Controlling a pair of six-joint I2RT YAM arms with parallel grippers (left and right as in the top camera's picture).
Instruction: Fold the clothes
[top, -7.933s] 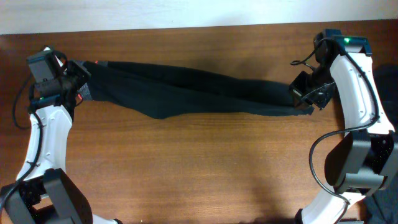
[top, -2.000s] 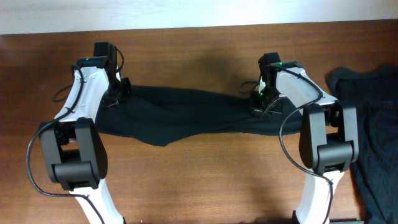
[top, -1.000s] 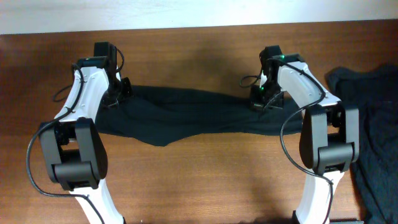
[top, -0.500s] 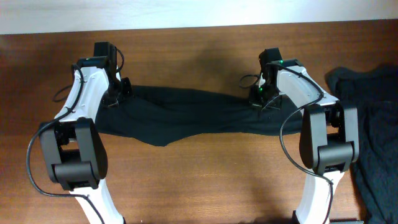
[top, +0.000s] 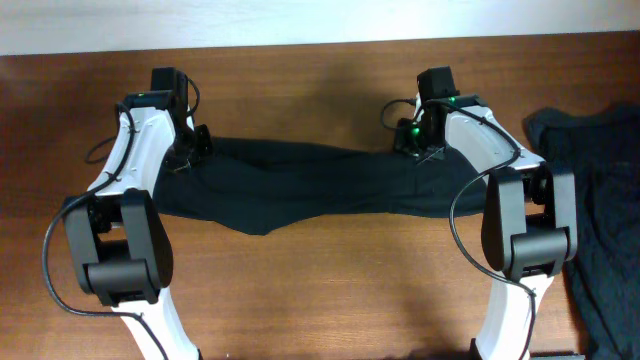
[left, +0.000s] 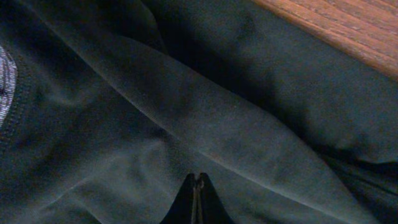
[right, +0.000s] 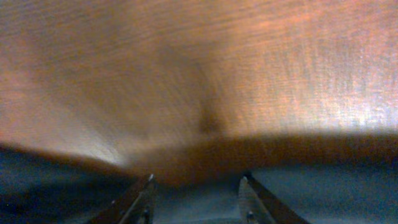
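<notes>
The right gripper (right: 196, 186) has let go, jaws now apart at the far edge of the trousers (top: 300, 185), which lie stretched across the table (top: 320, 300), while the left gripper (left: 198, 182), fingers together, hovers above the waistband end.

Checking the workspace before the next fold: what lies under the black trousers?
Only the wooden table shows around the trousers. Whatever lies beneath their fabric is covered and cannot be seen.

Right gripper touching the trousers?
Cannot tell. Right wrist view shows the right gripper open with the trousers behind its tips; neither contact nor gap is plain.
</notes>
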